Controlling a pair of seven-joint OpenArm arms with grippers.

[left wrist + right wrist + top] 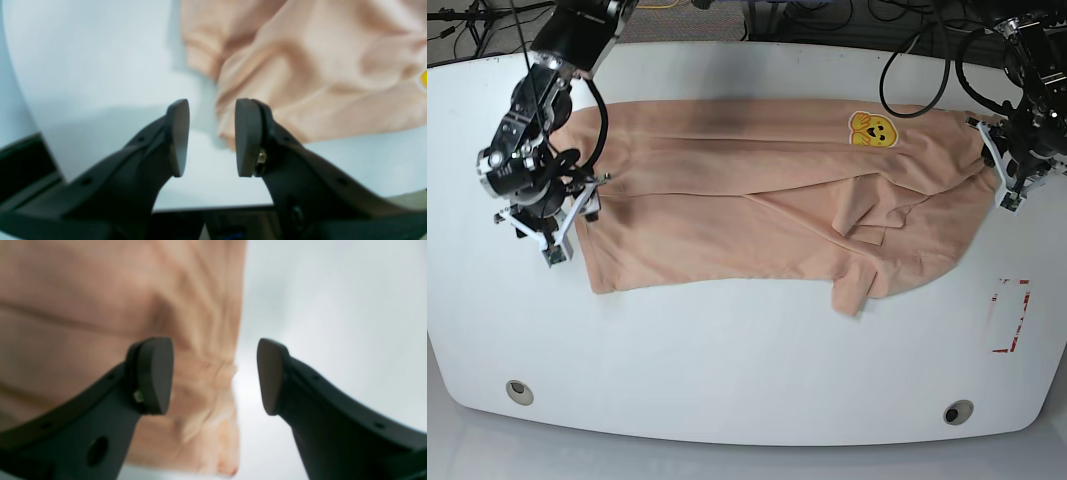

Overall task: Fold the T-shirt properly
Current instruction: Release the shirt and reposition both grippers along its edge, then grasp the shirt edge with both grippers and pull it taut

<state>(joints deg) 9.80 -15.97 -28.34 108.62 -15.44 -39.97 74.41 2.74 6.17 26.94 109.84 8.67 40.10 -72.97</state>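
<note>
The peach T-shirt [757, 200] lies spread across the white table [727, 350], its yellow emblem [873, 129] near the far edge and a sleeve flap folded toward the front right. At the shirt's left edge hovers my right gripper [572, 225], open; in the right wrist view its fingers [213, 375] straddle the wrinkled cloth edge [206, 383] without clamping it. My left gripper [993, 165] stands open at the shirt's right edge. In the left wrist view its gap [211, 138] frames a corner of the shirt [300, 76], and nothing is pinched.
A red rectangular mark [1012, 315] sits on the table at the right. Two round holes [519, 391] [957, 411] lie near the front edge. Black cables [927, 60] hang at the back right. The table's dark edge [26, 160] shows in the left wrist view.
</note>
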